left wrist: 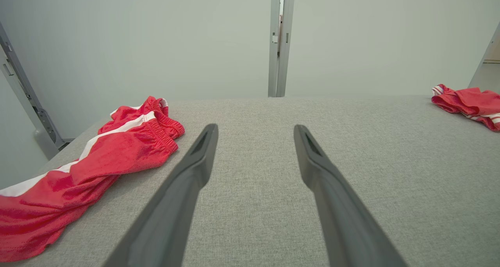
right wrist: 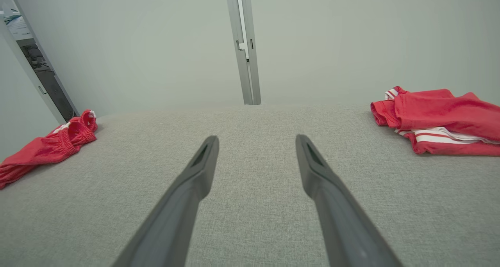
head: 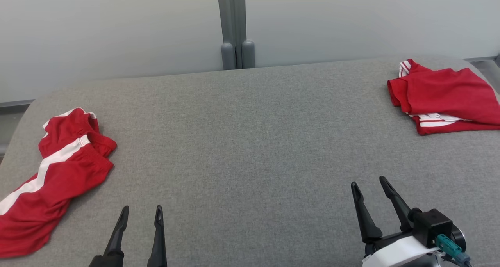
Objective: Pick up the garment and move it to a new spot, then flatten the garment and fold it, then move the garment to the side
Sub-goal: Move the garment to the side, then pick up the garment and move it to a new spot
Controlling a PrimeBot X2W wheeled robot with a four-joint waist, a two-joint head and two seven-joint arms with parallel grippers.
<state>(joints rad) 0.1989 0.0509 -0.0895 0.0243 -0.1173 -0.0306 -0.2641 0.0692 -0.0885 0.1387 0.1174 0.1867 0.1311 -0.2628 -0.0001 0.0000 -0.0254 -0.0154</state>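
A crumpled red garment with a white side stripe lies at the left edge of the grey table. A second red garment with white stripes lies folded at the far right. My left gripper hovers open near the front edge, just right of the crumpled garment, holding nothing. My right gripper stands open at the lower right, well in front of the folded garment, with nothing between its fingers.
A pale wall runs behind the table, with a grey vertical post at its middle. The table's rounded corners show at the far left and far right. Bare grey cloth surface spreads between the two garments.
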